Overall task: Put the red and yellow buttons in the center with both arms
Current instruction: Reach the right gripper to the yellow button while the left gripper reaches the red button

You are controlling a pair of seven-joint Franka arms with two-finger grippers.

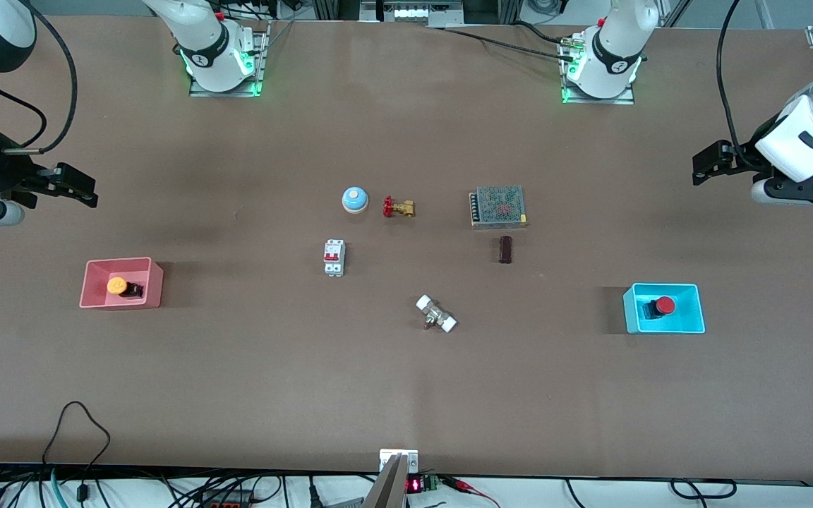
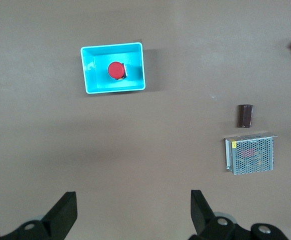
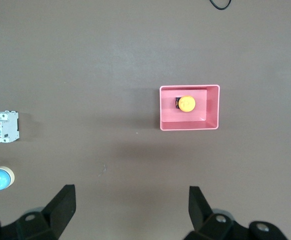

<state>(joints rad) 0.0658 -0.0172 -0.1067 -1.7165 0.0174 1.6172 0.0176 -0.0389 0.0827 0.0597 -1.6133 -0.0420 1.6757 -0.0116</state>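
The yellow button (image 1: 117, 286) lies in the pink bin (image 1: 96, 300) at the right arm's end of the table. It also shows in the right wrist view (image 3: 187, 104). The red button (image 1: 664, 305) sits in the cyan bin (image 1: 664, 330) at the left arm's end, and shows in the left wrist view (image 2: 116, 70). My right gripper (image 1: 78, 187) is open and empty, high over bare table at its end (image 3: 132, 207). My left gripper (image 1: 708, 164) is open and empty, high over bare table at its end (image 2: 134, 210). The brown tabletop's center (image 1: 392, 247) is bare between small parts.
Around the middle stand a blue dome bell (image 1: 354, 200), a red-handled brass valve (image 1: 398, 207), a white circuit breaker (image 1: 334, 257), a mesh-covered power supply (image 1: 497, 207), a dark brown block (image 1: 505, 249) and a white-ended fitting (image 1: 436, 314). Cables lie along the table's front edge.
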